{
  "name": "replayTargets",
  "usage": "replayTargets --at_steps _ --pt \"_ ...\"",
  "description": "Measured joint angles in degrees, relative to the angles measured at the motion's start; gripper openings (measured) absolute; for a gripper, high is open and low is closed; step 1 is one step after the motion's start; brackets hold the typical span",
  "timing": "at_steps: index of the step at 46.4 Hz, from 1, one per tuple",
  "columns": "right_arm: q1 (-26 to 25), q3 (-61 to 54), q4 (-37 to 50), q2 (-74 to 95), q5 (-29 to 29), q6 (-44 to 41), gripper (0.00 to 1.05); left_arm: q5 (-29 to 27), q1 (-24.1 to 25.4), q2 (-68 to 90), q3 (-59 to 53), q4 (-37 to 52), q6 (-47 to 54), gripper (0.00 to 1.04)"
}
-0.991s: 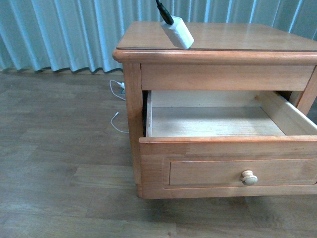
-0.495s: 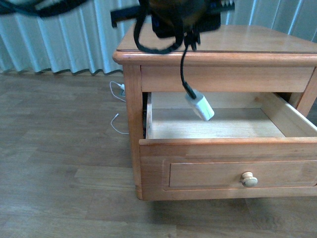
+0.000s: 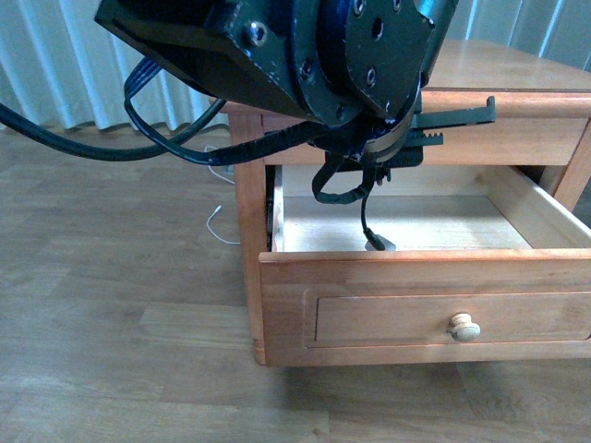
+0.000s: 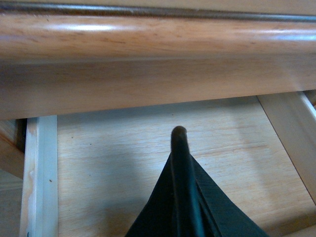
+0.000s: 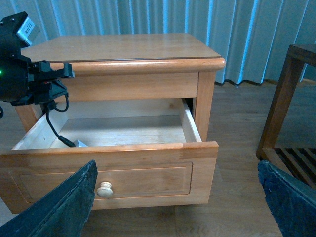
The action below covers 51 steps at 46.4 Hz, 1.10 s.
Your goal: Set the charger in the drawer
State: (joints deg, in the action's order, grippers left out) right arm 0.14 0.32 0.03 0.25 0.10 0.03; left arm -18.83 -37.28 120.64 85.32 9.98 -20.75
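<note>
Starting nearest the body camera, we find the left gripper point(image 3: 362, 159) hanging over the open drawer point(image 3: 417, 262), with its wrist filling the upper foreground. Its jaws are pressed together on the black cable point(image 3: 367, 210) of the charger point(image 3: 378, 244). The left wrist view shows both fingers point(image 4: 163, 212) meeting in one dark wedge with no gap. The right gripper point(image 5: 175, 165) is spread wide, holds nothing and stands well in front of the drawer.

We judge the charger to be light. The plug block point(image 5: 80, 143) is rigid, smooth plastic and likely slippery. The cable is limp, so it loops beside the jaws and lets the block swing. A hold on the cable close to the block would limit the swing; a hold on the block's flat faces would be the firmer one.

The block hangs at the cable's end directly below the left gripper. It sits inside the drawer just behind the front panel, above the knob point(image 3: 464, 329), toward the robot's left side. We cannot tell whether it already rests on the pale drawer floor. Releasing the cable here should, in our judgement, leave the whole charger inside.

Farther back stand the nightstand point(image 3: 517, 72) top, a thin white cable point(image 3: 220, 233) on the floor, and the curtain point(image 3: 55, 88).
</note>
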Motion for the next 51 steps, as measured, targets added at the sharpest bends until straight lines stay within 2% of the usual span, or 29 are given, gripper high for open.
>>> replayTargets --at_steps 12,14,19,25,29,41,51 --pt "-0.02 0.0 0.0 0.0 -0.02 0.0 0.97 0.5 -0.07 2.43 1.27 -0.31 -0.55 0.04" --pt "-0.02 0.0 0.0 0.0 0.0 0.0 0.97 1.07 -0.07 2.51 1.27 -0.46 -0.44 0.07" --pt "-0.02 0.0 0.0 0.0 0.0 0.0 0.97 1.03 -0.46 2.45 0.39 -0.24 0.42 0.31" --pt "-0.02 0.0 0.0 0.0 -0.02 0.0 0.97 0.22 -0.46 1.68 -1.53 0.15 1.6 0.47" --pt "-0.02 0.0 0.0 0.0 0.0 0.0 0.97 -0.39 -0.26 -0.37 -3.91 0.59 2.99 0.63" --pt "-0.02 0.0 0.0 0.0 0.0 0.0 0.97 -1.14 1.73 -10.58 -9.25 1.46 5.73 0.99" --pt "-0.02 0.0 0.0 0.0 0.0 0.0 0.97 -1.55 4.09 -18.4 -13.75 1.49 7.13 0.99"
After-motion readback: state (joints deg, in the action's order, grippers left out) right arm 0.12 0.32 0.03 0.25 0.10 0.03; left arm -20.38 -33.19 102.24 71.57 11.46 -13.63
